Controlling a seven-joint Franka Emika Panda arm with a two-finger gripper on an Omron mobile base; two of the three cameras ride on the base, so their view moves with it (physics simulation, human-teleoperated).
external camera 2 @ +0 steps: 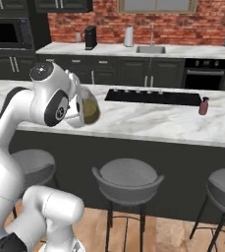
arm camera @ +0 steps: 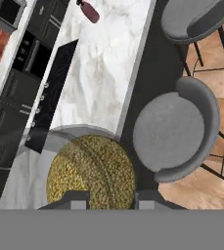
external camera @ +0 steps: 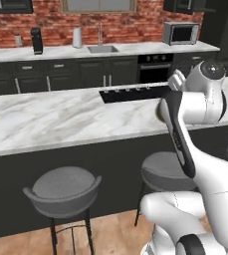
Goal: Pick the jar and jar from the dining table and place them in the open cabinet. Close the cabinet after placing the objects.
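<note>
The gripper (arm camera: 111,197) grips the olive-filled jar (arm camera: 91,173), held above the dining table (external camera 2: 148,123) edge. The reddish jar (external camera 2: 203,106) stands well apart near the cooktop (external camera 2: 155,96).

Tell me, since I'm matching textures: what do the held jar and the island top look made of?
The jar in the pincer looks like clear glass: its olive-yellow grainy filling shows through the wall. The dining table top looks like polished white marble, going by its grey veining.

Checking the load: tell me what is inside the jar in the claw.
The jar in the claw holds olive-yellow grainy filling, seen through the glass. How deep it goes is hidden in the hand view.
</note>
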